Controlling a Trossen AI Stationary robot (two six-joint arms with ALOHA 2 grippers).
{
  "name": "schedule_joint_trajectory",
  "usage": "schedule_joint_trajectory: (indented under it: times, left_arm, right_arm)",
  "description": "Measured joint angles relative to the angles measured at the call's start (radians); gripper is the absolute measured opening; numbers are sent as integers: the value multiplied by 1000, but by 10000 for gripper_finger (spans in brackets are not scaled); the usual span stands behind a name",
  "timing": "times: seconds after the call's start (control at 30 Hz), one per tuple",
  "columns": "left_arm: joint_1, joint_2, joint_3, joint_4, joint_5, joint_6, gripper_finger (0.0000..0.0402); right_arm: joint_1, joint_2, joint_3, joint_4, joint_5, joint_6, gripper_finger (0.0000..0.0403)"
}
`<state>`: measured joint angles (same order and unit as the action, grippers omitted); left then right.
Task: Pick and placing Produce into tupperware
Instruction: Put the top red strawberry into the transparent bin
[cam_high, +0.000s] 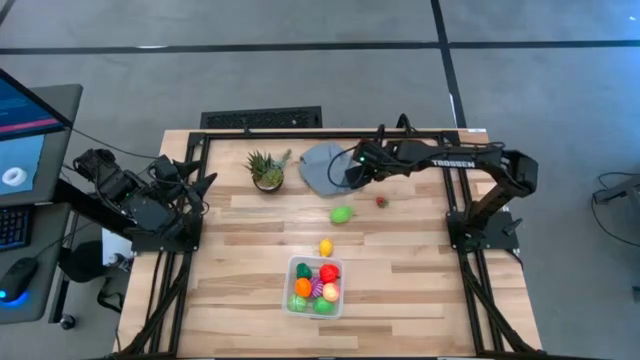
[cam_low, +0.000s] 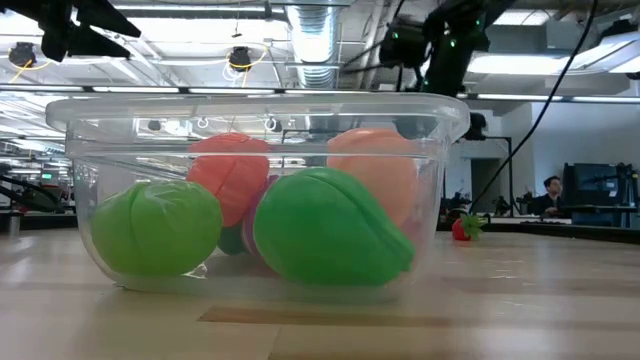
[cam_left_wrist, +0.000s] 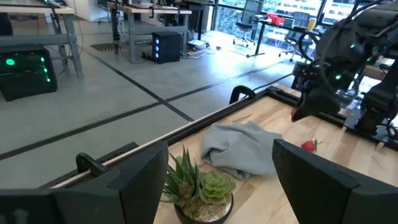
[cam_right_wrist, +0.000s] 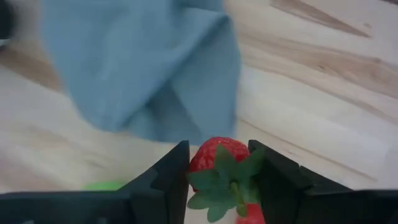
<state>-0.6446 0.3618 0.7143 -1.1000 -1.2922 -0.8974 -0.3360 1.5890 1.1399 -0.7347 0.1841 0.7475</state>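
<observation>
From above, your right gripper (cam_high: 352, 170) reaches in at upper centre beside the grey cloth (cam_high: 322, 166), with the strawberry (cam_high: 381, 201) lying apart on the table to its lower right; the right wrist view shows another strawberry (cam_right_wrist: 217, 163) framed between the narrowly parted fingers (cam_right_wrist: 163, 180), contact unclear. The tupperware (cam_high: 315, 286), lower centre, holds several toys, and your left gripper (cam_left_wrist: 217, 180) waits half open at left.

One tupperware (cam_high: 296, 305), one cloth (cam_high: 322, 166), one plant (cam_high: 267, 170), four loose produce pieces (cam_high: 342, 214) (others sit inside, uncountable).
</observation>
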Motion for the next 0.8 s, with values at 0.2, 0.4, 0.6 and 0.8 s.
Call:
schedule_joint_trajectory:
  times: [0.2, 0.4, 0.6, 0.8]
  left_arm:
    - [0, 0, 0, 15, -3, -2, 279]
    - [0, 0, 0, 31, -3, -1, 279]
    - [0, 0, 0, 66, -17, 27, 279]
    - [0, 0, 0, 72, -27, 27, 279]
  right_arm:
    - [64, 0, 58, -57, 0, -7, 159]
    - [157, -16, 106, -170, 3, 37, 172]
    - [255, -80, 110, -169, 5, 124, 158]
    - [361, -152, 110, -132, 8, 217, 172]
